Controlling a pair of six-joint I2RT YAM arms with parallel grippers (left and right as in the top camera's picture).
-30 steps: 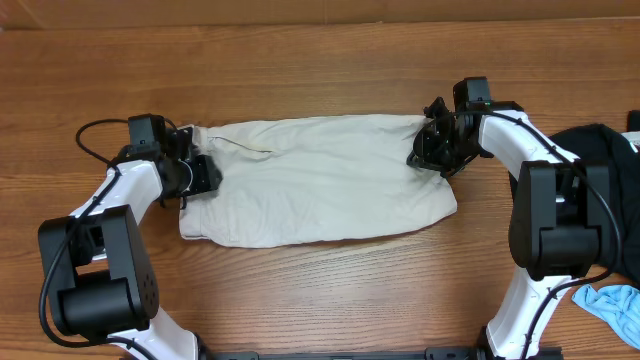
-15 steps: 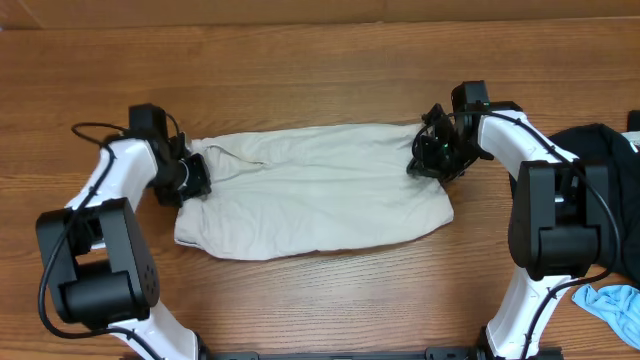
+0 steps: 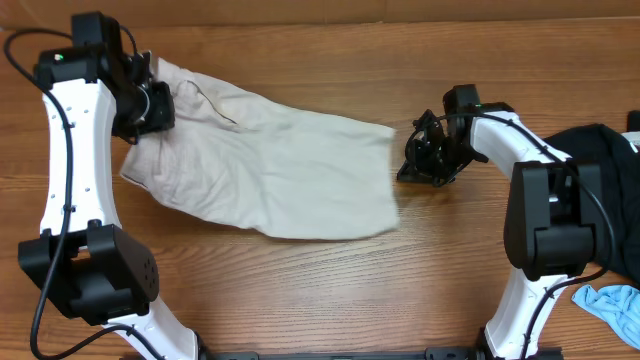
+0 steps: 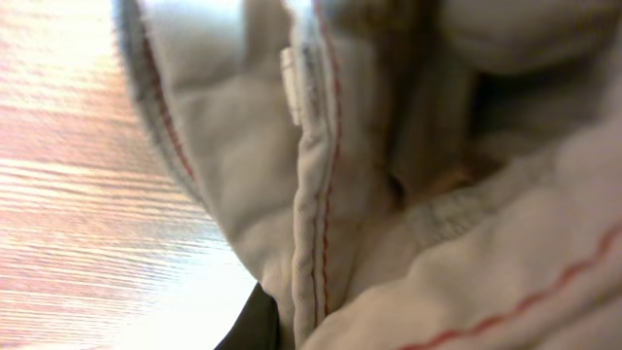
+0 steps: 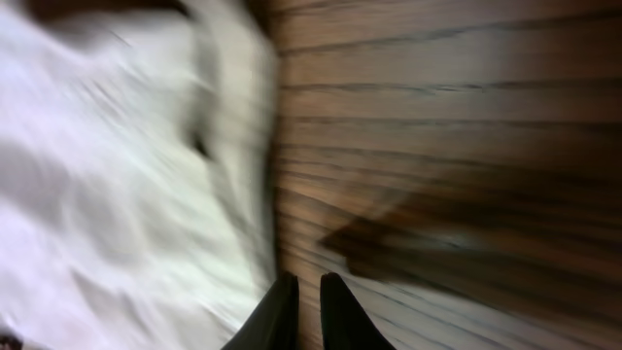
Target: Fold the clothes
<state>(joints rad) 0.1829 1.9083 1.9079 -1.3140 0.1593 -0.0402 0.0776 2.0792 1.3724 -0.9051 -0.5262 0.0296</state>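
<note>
Left jaws (image 3: 150, 105) clamp shorts (image 3: 270, 170) corner | right jaws (image 3: 425, 165) nearly closed, empty, beside shorts

A pair of light beige khaki shorts (image 3: 270, 165) lies spread across a brown wooden table (image 3: 300, 290), slanting from the upper left down toward the lower right. The upper left end is bunched and lifted where a black gripper (image 3: 150, 105) pinches it, with a thin dark line crossing the fabric near that corner. The rest lies mostly flat with soft creases, and its right edge looks blurred. Up close, the cloth (image 4: 321, 194) shows folded layers, thick seams with reddish stitching and a small white tag.
</note>
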